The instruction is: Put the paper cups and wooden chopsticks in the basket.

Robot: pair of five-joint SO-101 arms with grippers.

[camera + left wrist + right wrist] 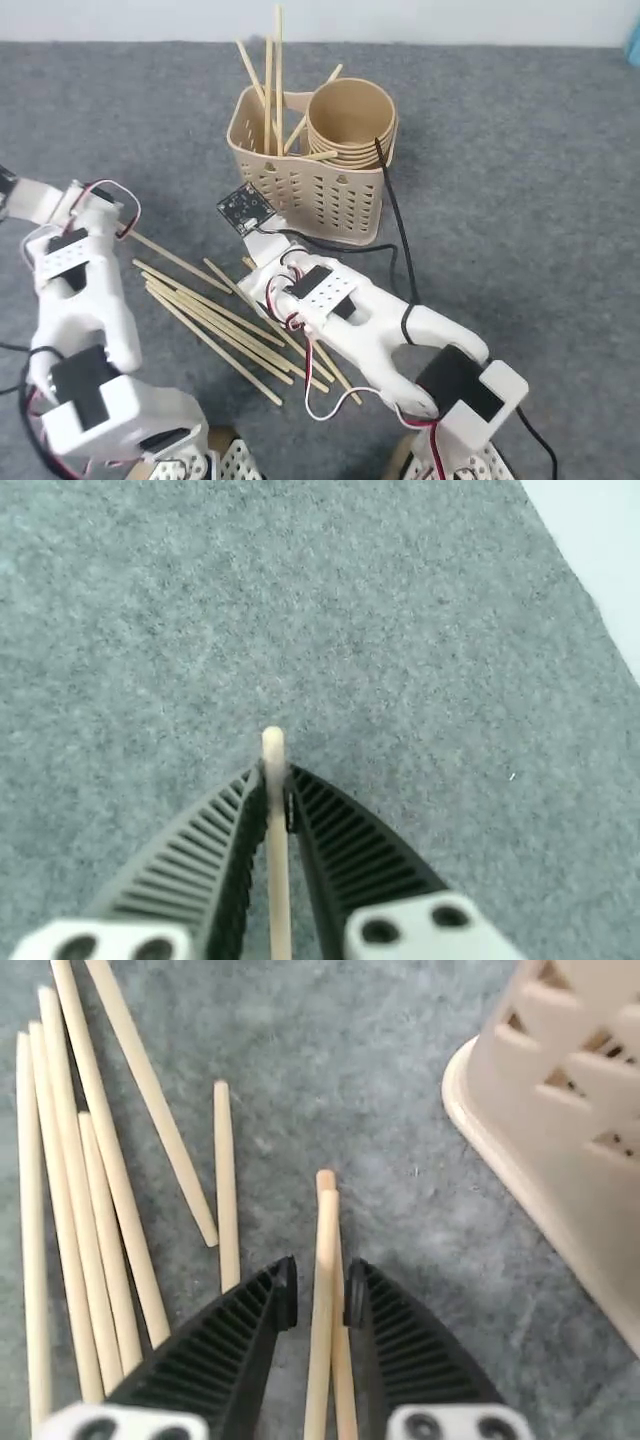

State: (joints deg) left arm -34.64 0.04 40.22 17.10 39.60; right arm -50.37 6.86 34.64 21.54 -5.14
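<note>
A beige slotted basket (pixel 320 200) stands at the back of the grey carpet. It holds a stack of paper cups (pixel 350 120) and several upright wooden chopsticks (pixel 270 90). More chopsticks (pixel 215 325) lie in a loose bundle on the carpet between the arms. At the left, my left gripper (pixel 272 775) is shut on one chopstick (pixel 272 748), which runs out along the jaws; the same stick (pixel 175 258) slants toward the bundle. My right gripper (pixel 320 1285) sits low near the basket's base (pixel 560 1160), narrowly open around two chopsticks (pixel 325 1220) lying on the carpet.
A black cable (pixel 400 240) runs from the basket rim down to the right arm. A small black camera board sits on my right gripper. Bare carpet stretches to the right and far left. The other loose sticks (pixel 90 1210) lie beside my right gripper.
</note>
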